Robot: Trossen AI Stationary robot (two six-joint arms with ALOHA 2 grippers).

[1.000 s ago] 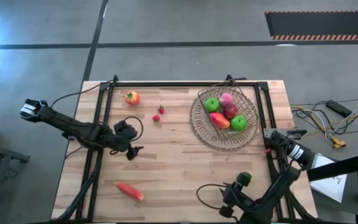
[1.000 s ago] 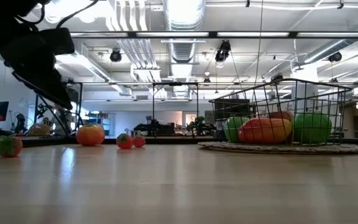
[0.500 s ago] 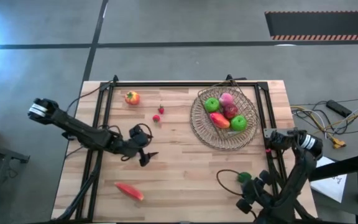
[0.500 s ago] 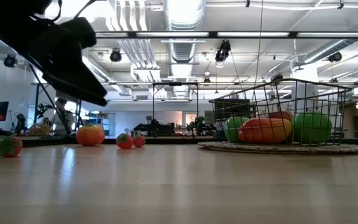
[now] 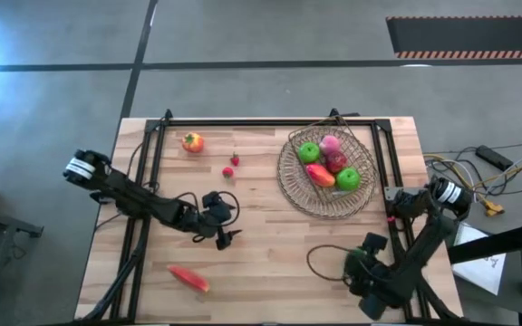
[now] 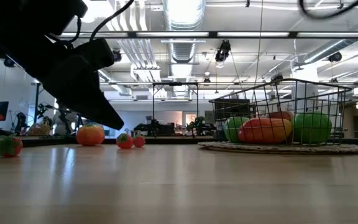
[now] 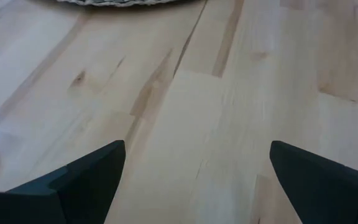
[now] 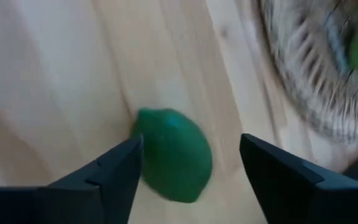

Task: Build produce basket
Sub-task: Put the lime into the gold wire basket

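The basket [image 5: 285, 172], a round wire dish, stands at the table's far right and holds two green apples [image 5: 308, 151], a pink peach [image 5: 331, 143] and red produce. On the table lie a tomato [image 5: 192, 142], two strawberries [image 5: 232, 165] and a red pepper [image 5: 188, 278]. My left gripper [image 5: 227, 238] hangs open over bare wood near the table's middle. My right gripper [image 8: 191, 155] is near the front right, open, its fingers on either side of the dark green lime [image 8: 173, 155], which lies on the wood. My right gripper points steeply down at the lime. One finger [image 8: 120, 168] stands right at the lime's side [image 8: 143, 134]; I cannot tell whether it touches. A clear gap shows between the lime and the other finger.
Black frame rails [image 5: 152, 163] run along the table's left and right sides. Loose cables [image 5: 465, 172] lie beyond the right edge. Bare wood stretches between the two grippers [image 5: 279, 244]. The basket's rim [image 8: 303, 93] is just beyond the lime.
My left gripper has moved toward the table's right and near edges and has come lower, staying open. My right arm's wrist has swung toward the right edge and turned. The lime has stayed at about the same spot.
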